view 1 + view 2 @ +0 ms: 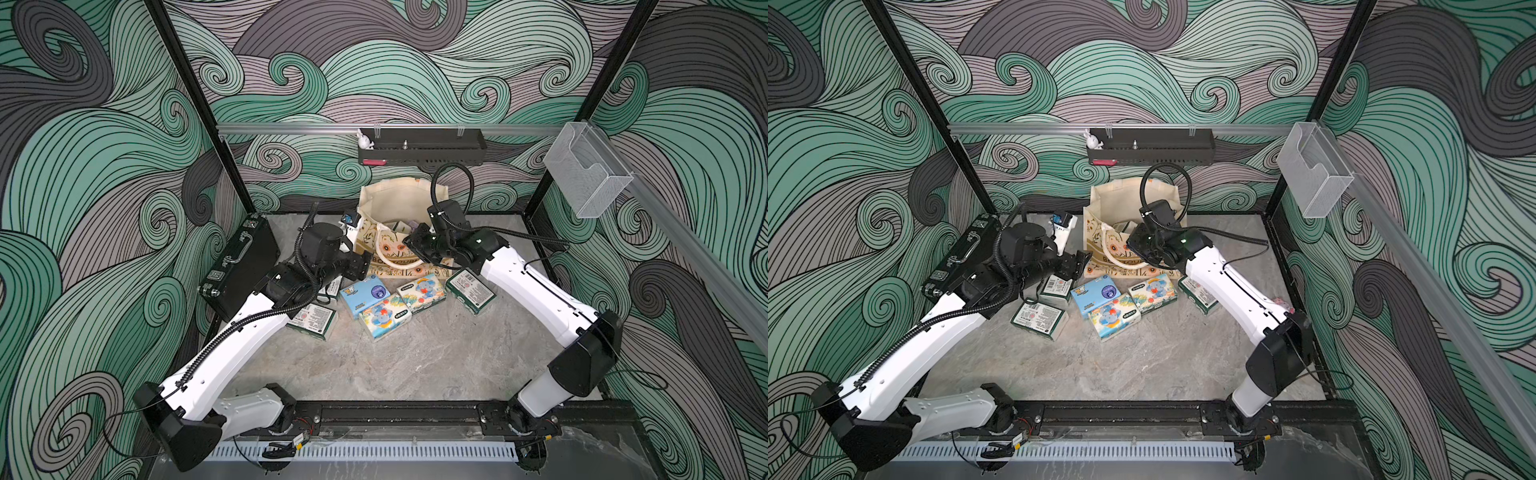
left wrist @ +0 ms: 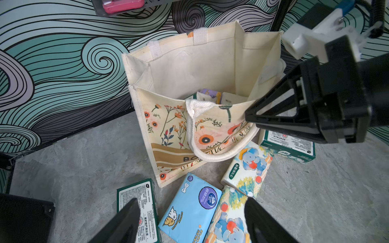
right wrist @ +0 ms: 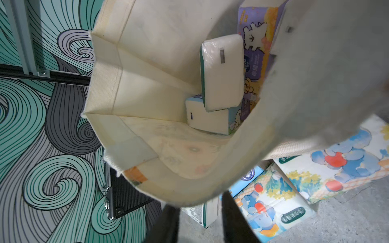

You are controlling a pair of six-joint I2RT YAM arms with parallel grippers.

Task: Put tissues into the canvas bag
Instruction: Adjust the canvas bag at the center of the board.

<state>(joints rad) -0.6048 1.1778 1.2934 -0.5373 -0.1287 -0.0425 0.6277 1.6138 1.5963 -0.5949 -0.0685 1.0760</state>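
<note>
The canvas bag (image 1: 390, 203) (image 2: 189, 69) stands open at the back of the table. Inside it lie a white pack (image 3: 223, 71) and a purple pack (image 3: 254, 27). In front of it on the table lie more tissues: a light blue pack (image 1: 365, 293) (image 2: 195, 208), two elephant packs (image 1: 419, 293) (image 1: 382, 316) and green-and-white packs (image 1: 471, 291) (image 1: 313, 322). My left gripper (image 1: 361, 266) (image 2: 192, 202) hovers open and empty above the light blue pack. My right gripper (image 1: 411, 243) (image 3: 200, 203) is at the bag's front rim, jaws partly apart, nothing seen between them; the rim hides its tips.
A black briefcase (image 1: 241, 266) stands against the left wall beside my left arm. On the back rail hang a black tray (image 1: 419, 149) with a small white figure (image 1: 365, 141) and, to the right, a clear holder (image 1: 586, 174).
</note>
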